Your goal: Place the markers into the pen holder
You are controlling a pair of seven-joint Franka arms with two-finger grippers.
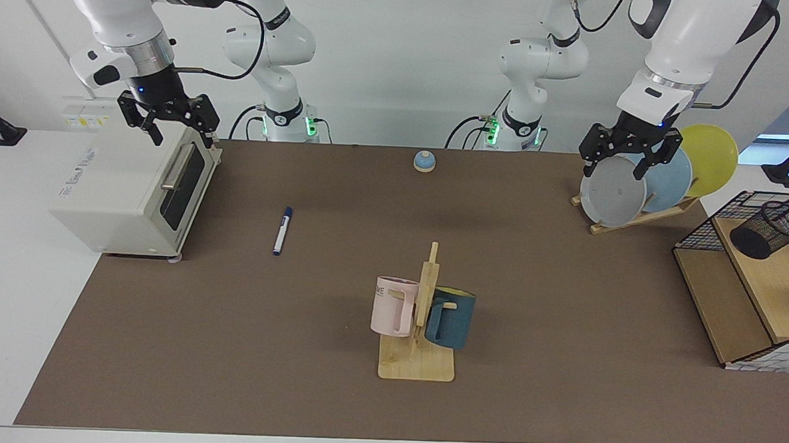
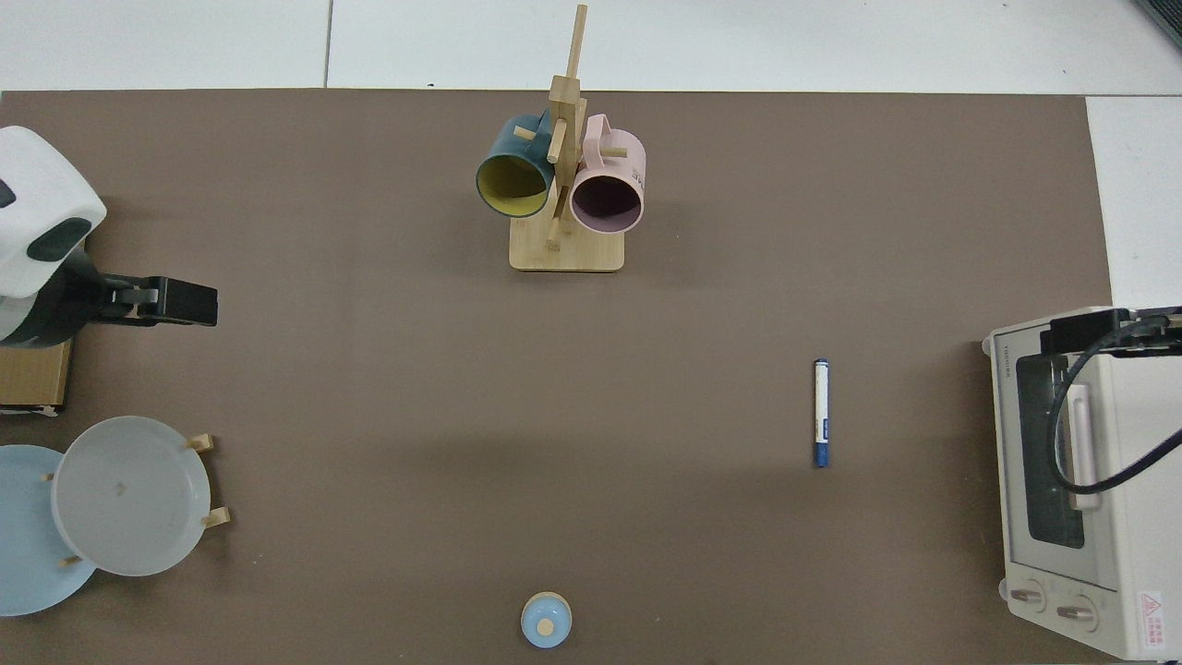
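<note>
A slim marker [image 1: 282, 230] [image 2: 821, 412] with a white barrel and dark blue cap lies flat on the brown mat, a short way from the toaster oven's door. The pen holder [image 1: 770, 230], a small black mesh cup, sits on the upper wooden shelf of a wire-grid frame at my left side of the table; the top view does not show it. My right gripper [image 1: 169, 124] [image 2: 1108, 331] hangs open above the toaster oven, holding nothing. My left gripper [image 1: 625, 158] [image 2: 164, 303] hangs open just in front of the plates, also holding nothing.
A white toaster oven [image 1: 129, 193] [image 2: 1080, 480] stands near the marker. A wooden mug tree [image 1: 423, 316] [image 2: 565, 185] carries a pink and a dark blue mug mid-table. Plates in a rack [image 1: 619, 191] [image 2: 129, 499], a small blue bell [image 1: 424, 161] [image 2: 546, 620] and the wire-grid shelf frame [image 1: 744, 290] also stand here.
</note>
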